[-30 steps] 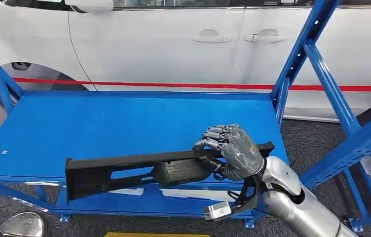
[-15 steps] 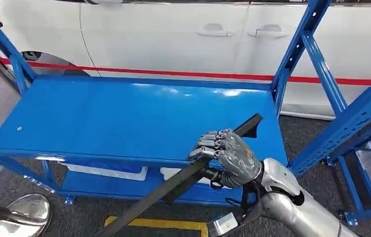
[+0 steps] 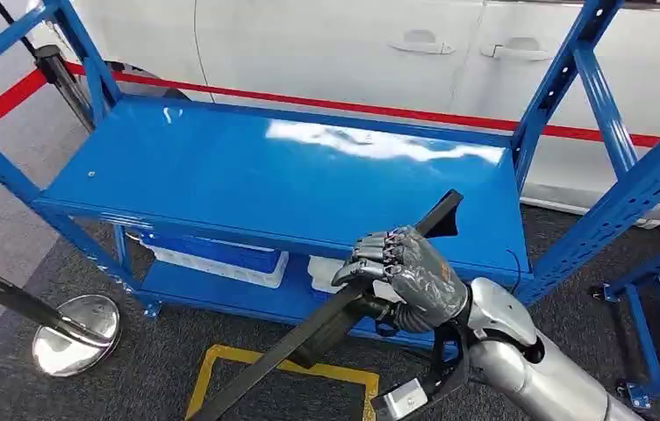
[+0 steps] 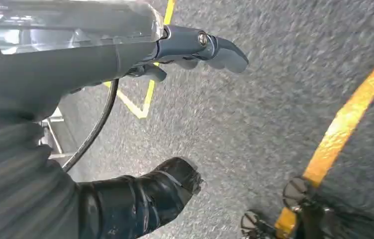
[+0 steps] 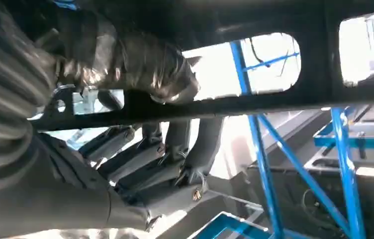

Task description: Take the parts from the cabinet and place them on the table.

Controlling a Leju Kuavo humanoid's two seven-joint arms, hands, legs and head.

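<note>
long black part (image 3: 309,331) – slotted frame | tilted, upper end over blue shelf (image 3: 221,175) | gripped nearer upper end by right robot hand (image 3: 401,272)

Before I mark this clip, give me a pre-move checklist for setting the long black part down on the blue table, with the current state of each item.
1. Grip on the part: ok. The right hand holds the long black part with its fingers wrapped over it; the right wrist view agrees.
2. Part level: not ok. It slants steeply, upper end over the blue table, lower end down toward the floor.
3. Part resting on the table: not ok. It is held at the front edge.
4. Landing area free: ok. The tabletop is bare in the head view.
5. Left hand out of the way: ok. It hangs over the floor, holding nothing.
6. Lower end clear of the floor: cannot tell.
</note>
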